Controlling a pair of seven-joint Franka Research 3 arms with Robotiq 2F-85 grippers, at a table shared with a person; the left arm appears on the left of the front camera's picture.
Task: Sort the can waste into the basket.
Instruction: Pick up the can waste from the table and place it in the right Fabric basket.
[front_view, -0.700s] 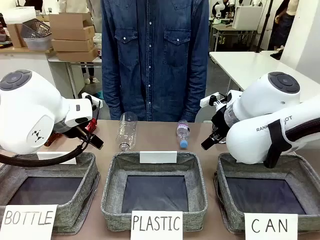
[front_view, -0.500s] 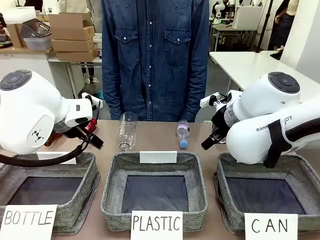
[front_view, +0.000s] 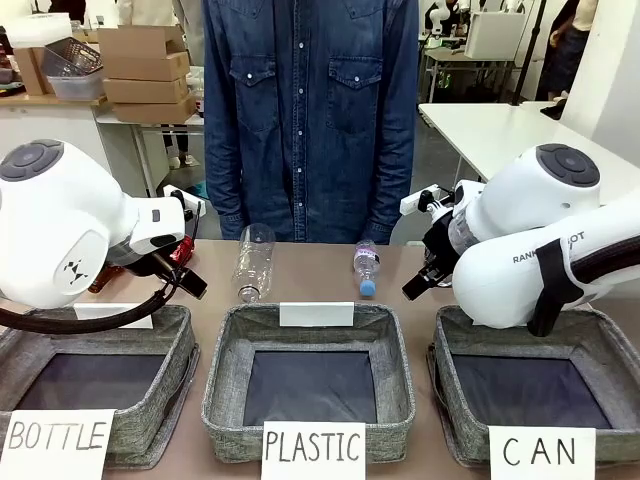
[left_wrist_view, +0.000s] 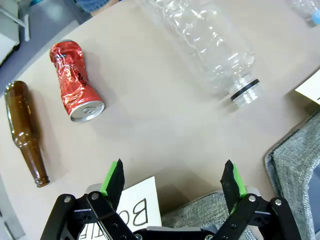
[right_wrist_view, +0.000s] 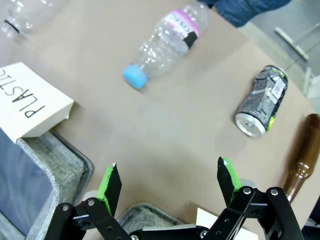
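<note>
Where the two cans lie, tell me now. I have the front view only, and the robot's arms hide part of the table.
Observer: The black can lies on its side on the table, ahead of the right pincer, beside a brown bottle.
Operator: Now the red one.
Observer: The red can is dented and lies flat ahead of the left pincer, next to a second brown bottle, not touching it.
Operator: Report both pincers.
Observer: Both stand open, holding nothing.
</note>
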